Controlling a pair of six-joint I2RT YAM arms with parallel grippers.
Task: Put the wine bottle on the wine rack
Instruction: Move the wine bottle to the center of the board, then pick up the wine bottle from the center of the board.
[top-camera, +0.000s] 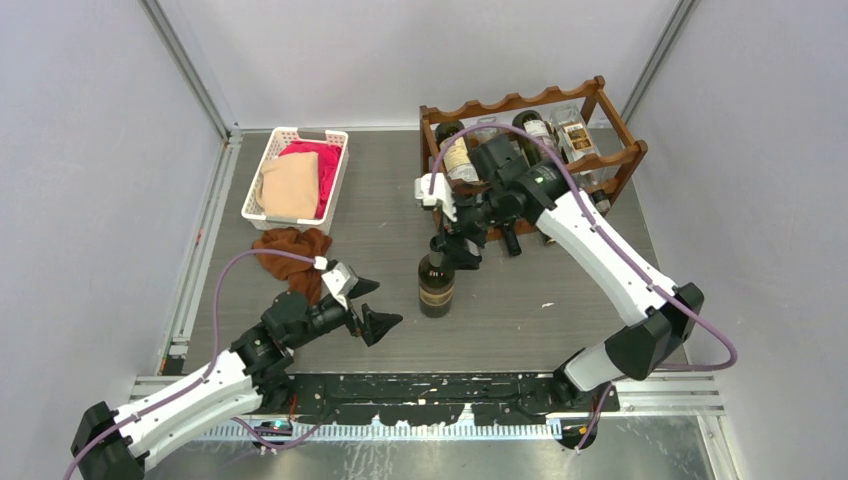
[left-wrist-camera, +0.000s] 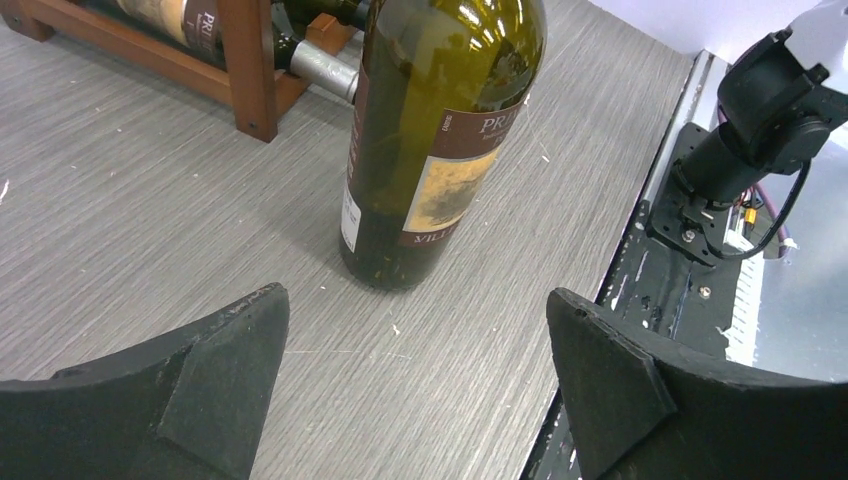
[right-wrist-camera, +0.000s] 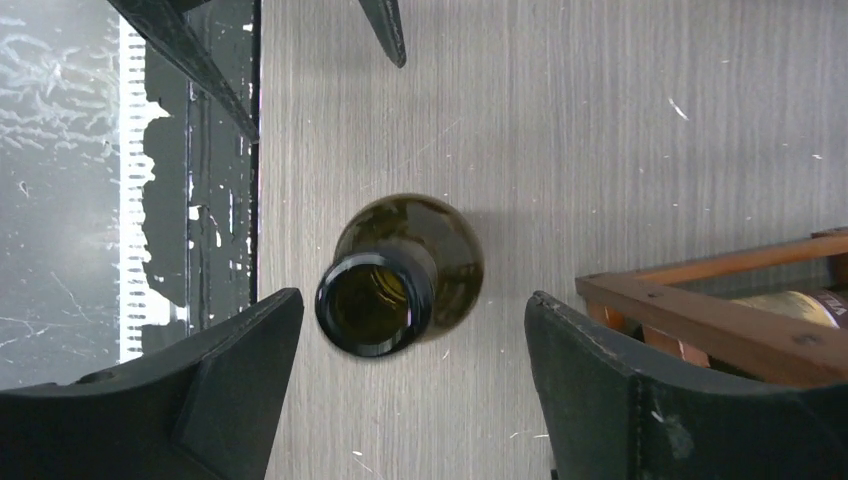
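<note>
A dark green wine bottle (top-camera: 436, 287) with a tan and maroon label stands upright on the table, uncorked. My right gripper (top-camera: 447, 248) hovers over its neck, open. In the right wrist view the bottle's mouth (right-wrist-camera: 375, 300) lies between the jaws, nearer the left one, and the right gripper (right-wrist-camera: 415, 300) touches nothing. My left gripper (top-camera: 378, 305) is open just left of the bottle. From the left wrist the bottle (left-wrist-camera: 430, 150) stands ahead of the left gripper (left-wrist-camera: 415, 300), apart from it. The reddish-brown wine rack (top-camera: 530, 150) stands behind, at the back right.
Several bottles lie in the rack (right-wrist-camera: 700, 300), whose corner post (left-wrist-camera: 245, 70) is close behind the standing bottle. A white slotted basket (top-camera: 338, 170) holding cloths sits at the back left, with a brown cloth (top-camera: 295, 250) in front of it. Walls enclose three sides.
</note>
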